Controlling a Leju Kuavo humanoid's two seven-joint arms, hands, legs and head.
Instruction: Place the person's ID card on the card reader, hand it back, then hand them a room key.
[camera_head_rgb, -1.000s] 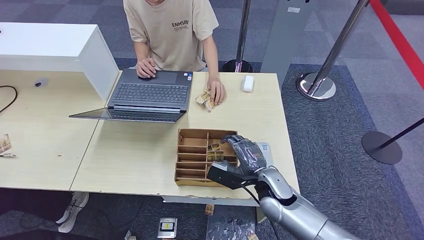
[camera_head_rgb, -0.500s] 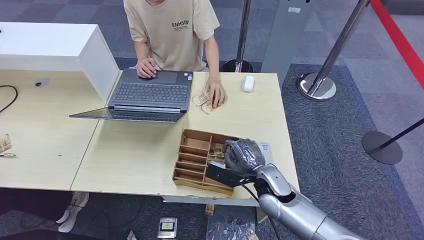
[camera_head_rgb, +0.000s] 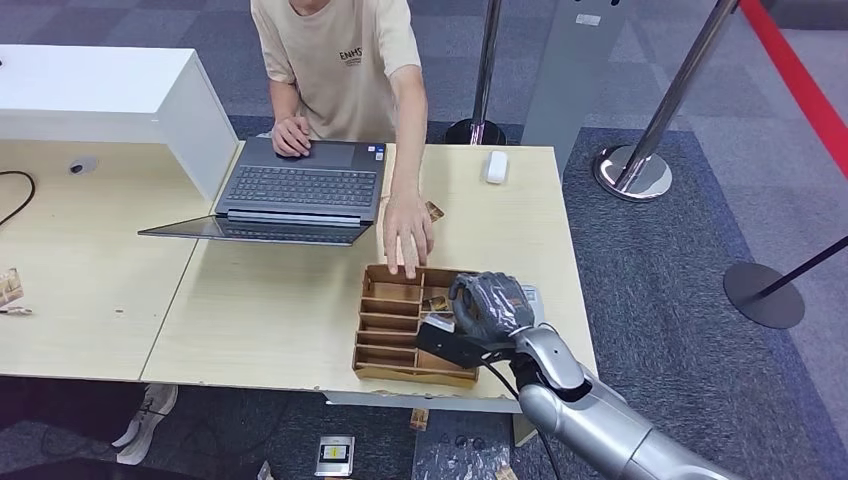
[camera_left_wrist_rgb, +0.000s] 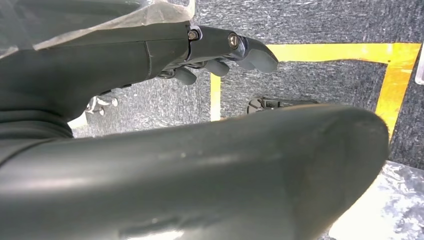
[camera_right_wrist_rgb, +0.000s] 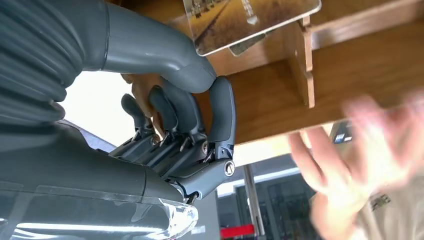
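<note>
Counter (camera_head_rgb: 270, 310) carries the wooden card tray (camera_head_rgb: 385, 340); the person's hand (camera_head_rgb: 408, 236) presses on its far rim, likely to steady it. Right hand (camera_head_rgb: 488, 305) sits over the tray, fingers (camera_right_wrist_rgb: 172, 112) curled into a compartment beside a key card (camera_right_wrist_rgb: 245, 17), apparently fishing for the room key; can't tell if anything's grasped. Left hand (camera_left_wrist_rgb: 220, 50) hangs over the floor, fingers loosely released, holding nothing.

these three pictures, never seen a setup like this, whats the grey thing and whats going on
It is a humanoid robot at a desk. The wide picture is from its head, looking down. The grey thing is its right hand, reaching into a wooden divided tray on the table. The other two pictures come from cameras at its wrists. The right wrist view shows that hand's fingers curled by the tray, close to a card; whether it grips the card is unclear. The left hand hangs over the floor, holding nothing. A person's hand touches the tray's far edge, beside a laptop.
</note>
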